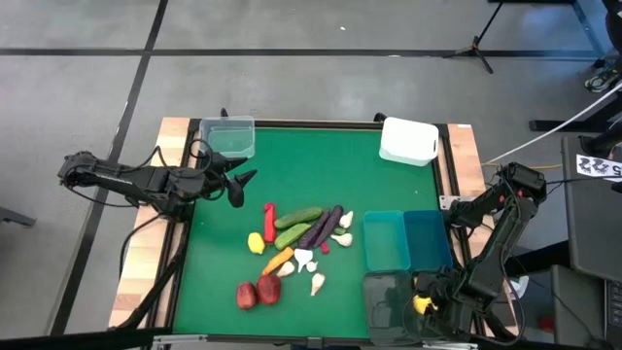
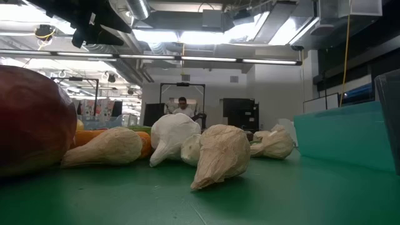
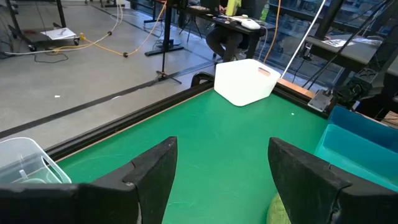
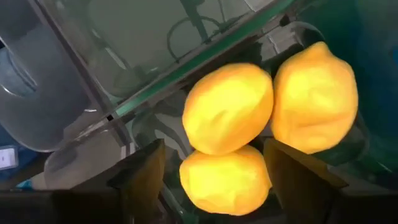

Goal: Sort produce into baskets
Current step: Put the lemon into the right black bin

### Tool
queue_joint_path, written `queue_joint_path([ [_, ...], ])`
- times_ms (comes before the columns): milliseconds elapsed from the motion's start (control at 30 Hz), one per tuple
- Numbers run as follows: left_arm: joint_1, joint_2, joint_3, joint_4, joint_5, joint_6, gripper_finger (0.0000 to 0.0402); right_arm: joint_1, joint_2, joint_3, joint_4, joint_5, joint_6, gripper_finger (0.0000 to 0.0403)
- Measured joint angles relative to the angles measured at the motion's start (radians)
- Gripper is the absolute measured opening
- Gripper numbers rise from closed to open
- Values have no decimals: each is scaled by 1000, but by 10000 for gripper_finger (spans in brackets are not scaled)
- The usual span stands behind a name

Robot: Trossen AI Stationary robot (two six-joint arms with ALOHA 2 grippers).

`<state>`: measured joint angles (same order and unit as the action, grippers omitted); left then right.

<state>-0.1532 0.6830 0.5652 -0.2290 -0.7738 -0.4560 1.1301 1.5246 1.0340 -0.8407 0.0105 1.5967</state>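
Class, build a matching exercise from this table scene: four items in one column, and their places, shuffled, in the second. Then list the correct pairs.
Items:
1. white basket
2. clear basket
3. left pincer
4. right pincer

Places:
A. above the green mat's left side, apart from the produce
B. far right corner
C. over lemons in a dark basket
D. far left corner

Pairs: 1-B, 2-D, 3-A, 4-C

floor: grey concrete (image 1: 321,83) – black tape lines | ceiling: strip lights (image 2: 187,57) | rear: a person (image 2: 182,106)
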Motion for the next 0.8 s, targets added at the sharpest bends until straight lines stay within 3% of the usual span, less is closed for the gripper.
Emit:
queue_joint_path([
  [167,0,0,0,0,0,-2,247,0,-4,0,-31,25,-62,275],
  [333,0,0,0,0,0,-2,247,-40,-67,0,-78,-142,-108,275],
  [433,0,0,0,0,0,-2,247,-85,-136,2,-86,-168,-168,275],
  [600,0,0,0,0,0,-2,247,-180,-261,2,-104,-86,-298,275],
  [800,0,0,0,0,2,-5,247,-333,-377,2,-93,108,-589,276],
])
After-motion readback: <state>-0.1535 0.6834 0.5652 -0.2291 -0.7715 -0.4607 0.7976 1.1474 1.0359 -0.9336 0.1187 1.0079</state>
